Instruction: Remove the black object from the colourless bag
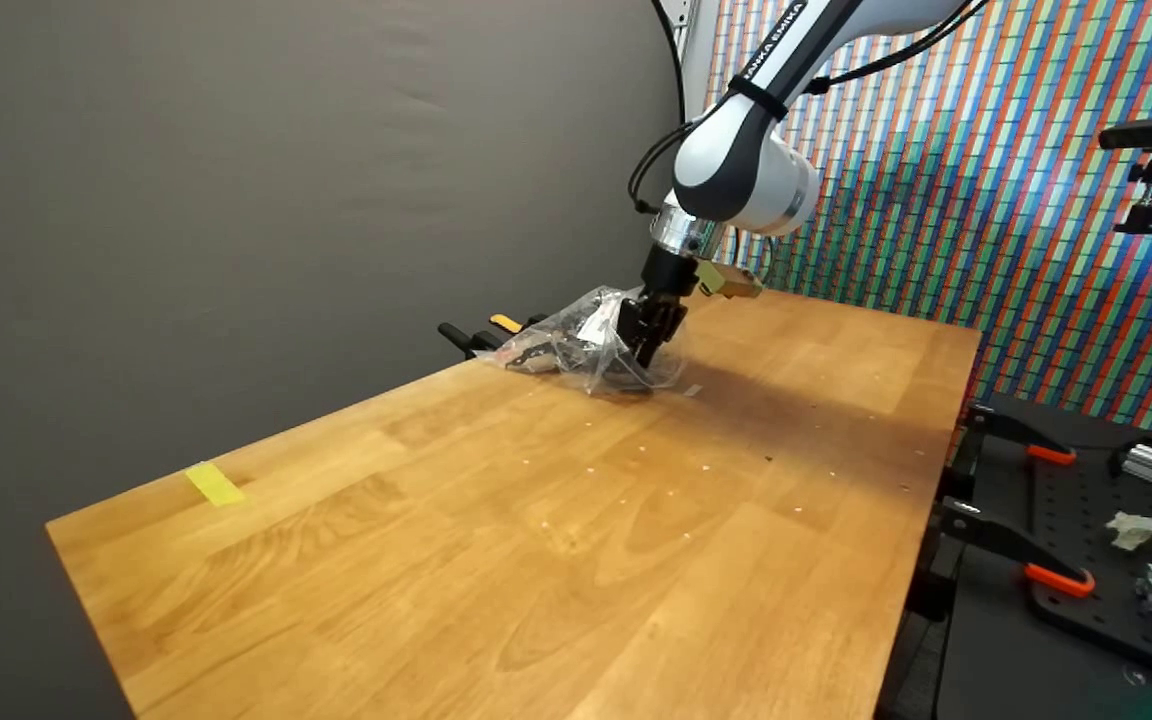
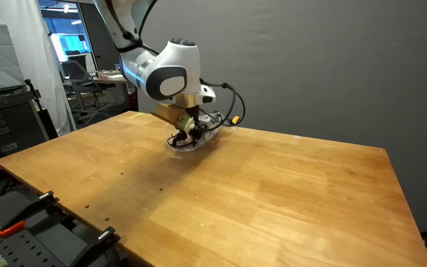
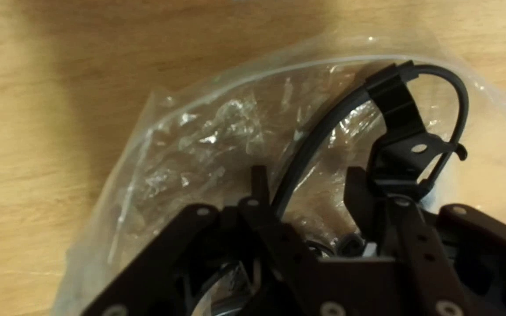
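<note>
Gripper (image 3: 306, 184) stands foremost in the wrist view; its fingers are parted, part of the black object (image 3: 400, 105) shows in the gap, and no hold on it is evident; the black object, a curved tube (image 3: 309, 147) with a bent bracket (image 3: 393, 156), lies within the rim of the colourless bag (image 3: 182, 166) on the wooden table (image 1: 576, 560); removal is not yet done; step in hand is judged to be lining up the grasp; next move calls for closing on tube or bracket without pinching film, then drawing it out.
</note>
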Tool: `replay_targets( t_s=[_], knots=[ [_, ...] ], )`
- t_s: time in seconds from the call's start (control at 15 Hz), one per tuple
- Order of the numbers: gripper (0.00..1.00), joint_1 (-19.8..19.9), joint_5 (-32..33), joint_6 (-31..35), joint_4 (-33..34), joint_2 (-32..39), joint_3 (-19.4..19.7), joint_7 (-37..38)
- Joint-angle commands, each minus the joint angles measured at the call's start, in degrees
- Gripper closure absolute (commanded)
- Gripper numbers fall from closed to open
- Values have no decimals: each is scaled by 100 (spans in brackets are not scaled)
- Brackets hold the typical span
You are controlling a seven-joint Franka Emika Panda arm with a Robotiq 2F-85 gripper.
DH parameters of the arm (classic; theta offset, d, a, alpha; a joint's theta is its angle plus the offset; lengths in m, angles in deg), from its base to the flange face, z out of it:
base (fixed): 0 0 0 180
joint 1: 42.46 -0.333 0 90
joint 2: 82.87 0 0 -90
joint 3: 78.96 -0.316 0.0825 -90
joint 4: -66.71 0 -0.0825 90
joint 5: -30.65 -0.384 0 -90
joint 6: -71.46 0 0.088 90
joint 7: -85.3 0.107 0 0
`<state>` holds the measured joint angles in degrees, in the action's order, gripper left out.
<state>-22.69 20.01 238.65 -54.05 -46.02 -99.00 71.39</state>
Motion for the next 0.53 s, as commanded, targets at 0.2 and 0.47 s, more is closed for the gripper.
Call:
replay_targets(
  t_s=[0.2,0.47],
  knots=[
    [72,47,-127,129,224,152,6,-68],
    [84,-2,-81,94,286,181,127,-35]
  ],
)
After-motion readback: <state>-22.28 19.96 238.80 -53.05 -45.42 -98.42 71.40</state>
